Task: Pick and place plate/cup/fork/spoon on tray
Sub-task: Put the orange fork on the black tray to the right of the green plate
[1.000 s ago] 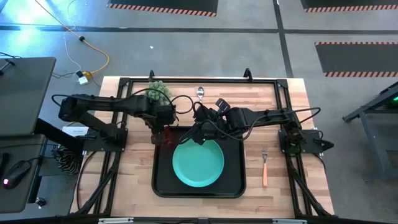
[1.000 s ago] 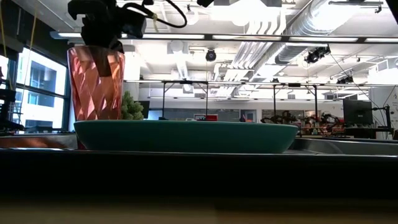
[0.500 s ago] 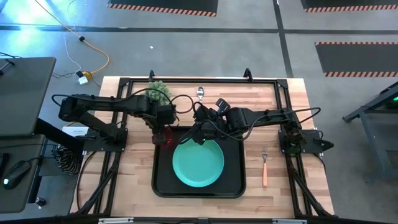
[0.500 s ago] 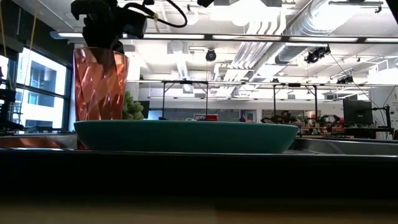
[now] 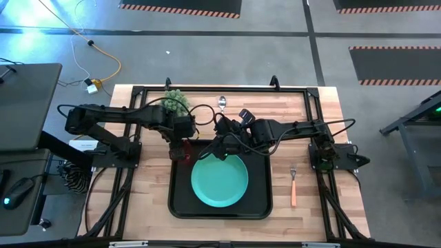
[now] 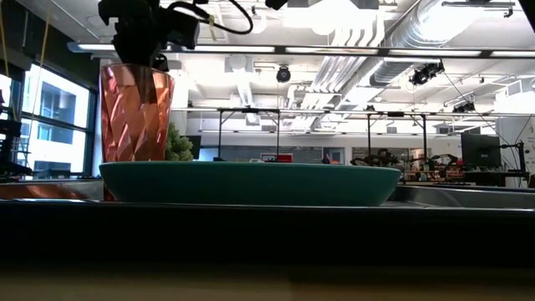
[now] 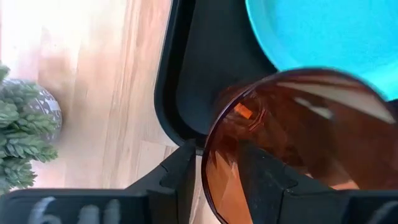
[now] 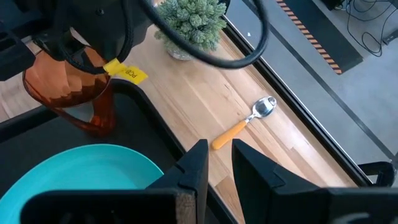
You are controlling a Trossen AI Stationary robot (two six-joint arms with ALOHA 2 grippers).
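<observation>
The left gripper [image 5: 181, 146] hangs over the tray's [image 5: 180, 200] far left corner, its fingers [image 7: 177, 180] straddling the rim of the cup [image 5: 183, 154] with a visible gap on each side, so the jaws stand open around it rather than clamped. The cup stands upright on the tray floor directly under that gripper, close to the raised rim and just beside the plate [image 5: 219, 181]. Behind the gripper, off the tray, sits a spiky green plant [image 5: 176, 102]. The right gripper [image 5: 222, 147] hovers over the plate's far edge, fingers [image 8: 199, 163] narrowly parted and empty. The spoon [image 5: 221, 102] lies beyond it on bare wood near the table's far edge. The fork [image 5: 293, 186] lies well to its right, on open table beside the tray's right rim.
</observation>
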